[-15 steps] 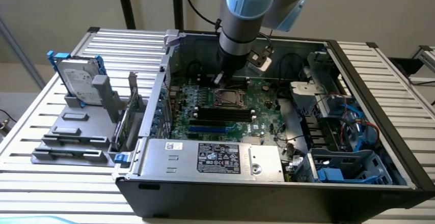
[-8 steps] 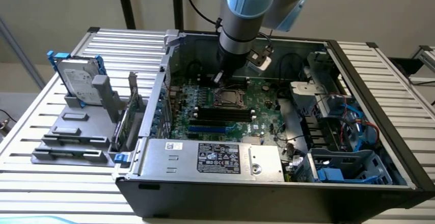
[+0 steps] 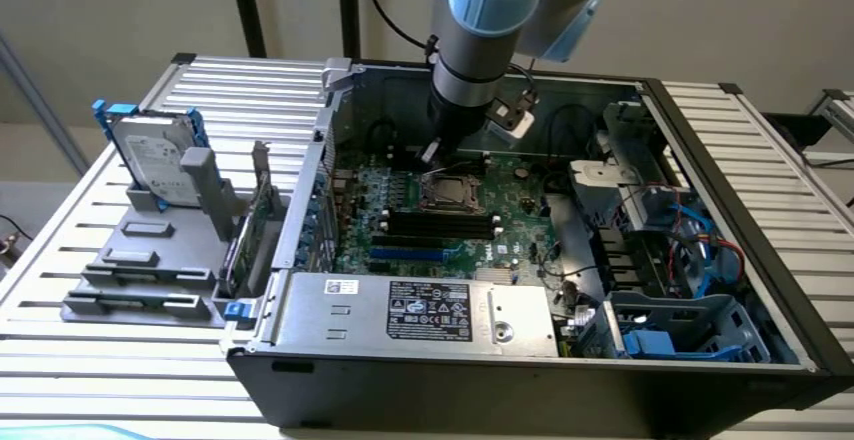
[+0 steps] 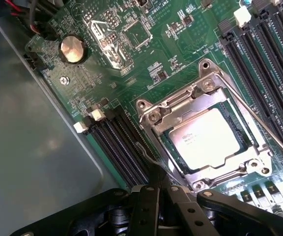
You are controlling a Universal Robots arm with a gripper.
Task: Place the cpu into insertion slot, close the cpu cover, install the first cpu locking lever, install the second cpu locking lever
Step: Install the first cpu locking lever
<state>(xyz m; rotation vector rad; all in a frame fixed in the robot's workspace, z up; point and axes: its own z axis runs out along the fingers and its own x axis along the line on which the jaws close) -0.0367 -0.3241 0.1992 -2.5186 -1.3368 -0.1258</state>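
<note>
My pincer [image 4: 156, 181] is clenched on nothing, tip lowered to the near edge of the insertion slot [image 3: 451, 192], apparently to push rather than grasp. Just beyond, the cpu [image 4: 211, 139] lies seated under the lowered cpu cover [image 4: 181, 101]. A thin locking lever [image 4: 264, 129] runs along the far side.

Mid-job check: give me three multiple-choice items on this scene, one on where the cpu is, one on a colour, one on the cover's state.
1. Where is the cpu?
A. In the insertion slot
B. On the power supply box
C. On the table outside the case

2. What colour is the circuit board around the slot?
A. Red
B. Green
C. Blue

3. How does the cpu cover stand?
A. Upright, swung open
B. Taken off the board
C. Lying down, framing the cpu

Answers: 1 A, the chip sits inside the socket. 2 B, the board is green all round. 3 C, the metal frame lies flat around the chip.
</note>
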